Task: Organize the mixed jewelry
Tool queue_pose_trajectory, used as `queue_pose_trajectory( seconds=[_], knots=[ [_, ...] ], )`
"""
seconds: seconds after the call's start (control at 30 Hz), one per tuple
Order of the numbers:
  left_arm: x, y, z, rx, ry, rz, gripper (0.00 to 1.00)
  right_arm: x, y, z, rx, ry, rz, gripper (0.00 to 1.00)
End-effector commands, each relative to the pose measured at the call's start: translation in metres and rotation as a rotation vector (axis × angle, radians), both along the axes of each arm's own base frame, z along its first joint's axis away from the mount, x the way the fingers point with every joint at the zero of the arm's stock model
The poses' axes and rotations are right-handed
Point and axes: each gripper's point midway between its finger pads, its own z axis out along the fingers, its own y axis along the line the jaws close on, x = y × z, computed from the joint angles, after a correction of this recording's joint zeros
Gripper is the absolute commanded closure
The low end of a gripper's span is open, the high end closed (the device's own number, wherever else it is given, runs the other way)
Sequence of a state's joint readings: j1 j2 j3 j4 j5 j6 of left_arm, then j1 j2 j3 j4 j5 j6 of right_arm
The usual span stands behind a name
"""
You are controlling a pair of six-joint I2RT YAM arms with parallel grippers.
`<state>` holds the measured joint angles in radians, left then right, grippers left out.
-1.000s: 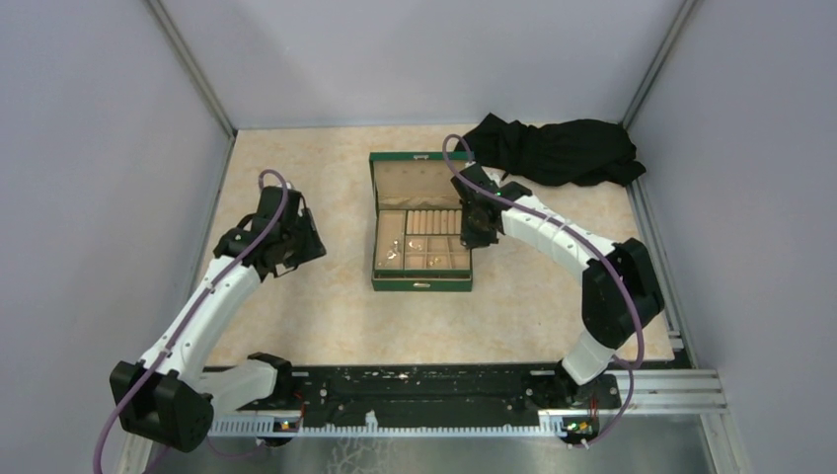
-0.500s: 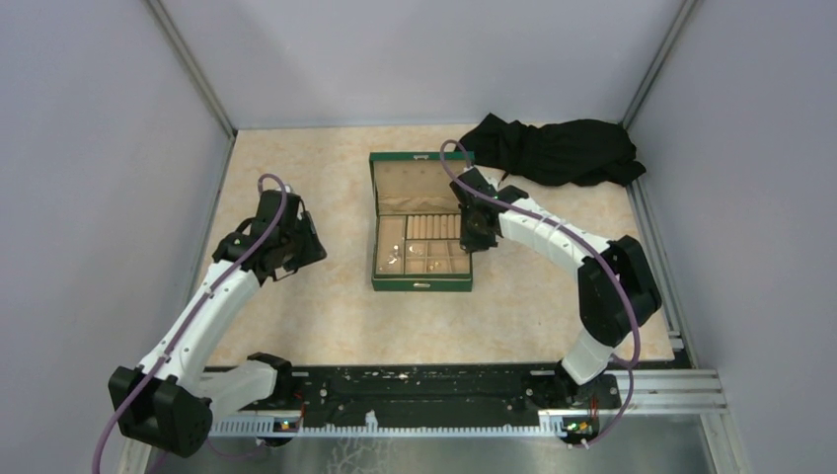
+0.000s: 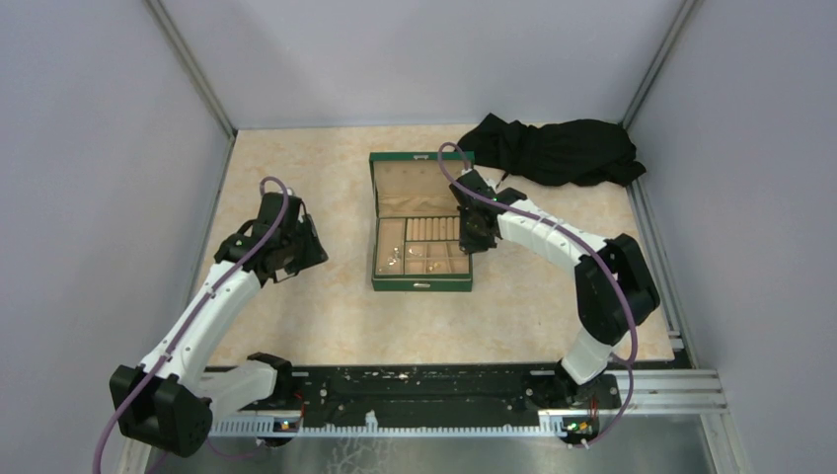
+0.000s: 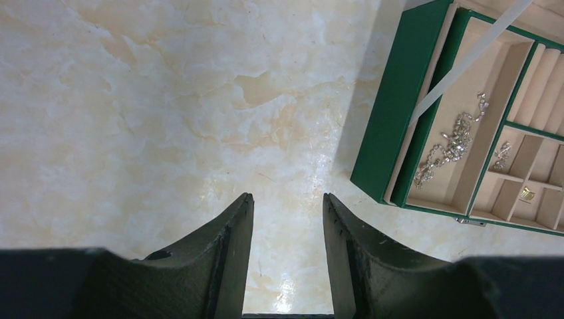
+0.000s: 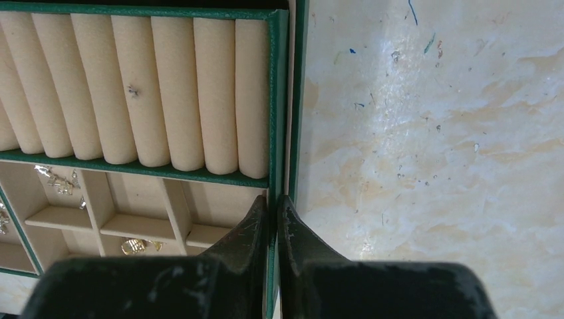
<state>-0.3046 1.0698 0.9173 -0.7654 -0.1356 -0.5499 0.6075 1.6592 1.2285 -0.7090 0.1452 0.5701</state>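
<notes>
On the left, the left gripper hangs over the bare table, well apart from the box. Its two fingers stand apart with nothing between them. In the middle sits the green box, with its lid open toward the back. The jewelry is all inside the box. A sparkly heap of it lies in the long slot on the left side. Next to that, the small square slots at the front hold a few tiny silvery bits and one little gold piece. Behind those slots is a row of soft tan rolls, and one tiny speck lies on top of a roll. The right gripper is lowering the inner tray into the box, holding its right wall by the last roll — its fingers are pressed tight on the wall, and its green edge shows between them. Far right at the back, a black cloth lies crumpled on the table.
</notes>
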Motion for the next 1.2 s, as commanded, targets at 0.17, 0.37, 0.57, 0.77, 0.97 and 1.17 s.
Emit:
queue_pose_trajectory(
  seconds=[0.17,0.37,0.57,0.77,0.97,1.17],
  knots=[
    [0.003,-0.005,0.005,-0.044,-0.01,0.006,0.5,0.0,0.021,-0.005,0.051,0.017,0.048,0.91],
    [0.019,-0.012,0.039,-0.061,-0.084,-0.019,0.49,0.004,0.014,0.031,0.048,-0.057,0.036,0.61],
    [0.037,-0.022,0.065,-0.073,-0.123,-0.07,0.48,0.009,0.007,0.075,0.047,-0.148,0.037,0.61],
    [0.049,-0.034,0.075,-0.103,-0.162,-0.116,0.47,0.022,-0.002,0.1,0.021,-0.229,0.008,0.6],
    [0.099,-0.048,0.111,-0.121,-0.276,-0.131,0.43,0.087,-0.034,0.142,0.175,-0.329,-0.159,0.6],
    [0.189,-0.063,0.141,-0.224,-0.326,-0.138,0.39,0.152,-0.049,0.15,0.373,-0.343,-0.286,0.59]
  ],
)
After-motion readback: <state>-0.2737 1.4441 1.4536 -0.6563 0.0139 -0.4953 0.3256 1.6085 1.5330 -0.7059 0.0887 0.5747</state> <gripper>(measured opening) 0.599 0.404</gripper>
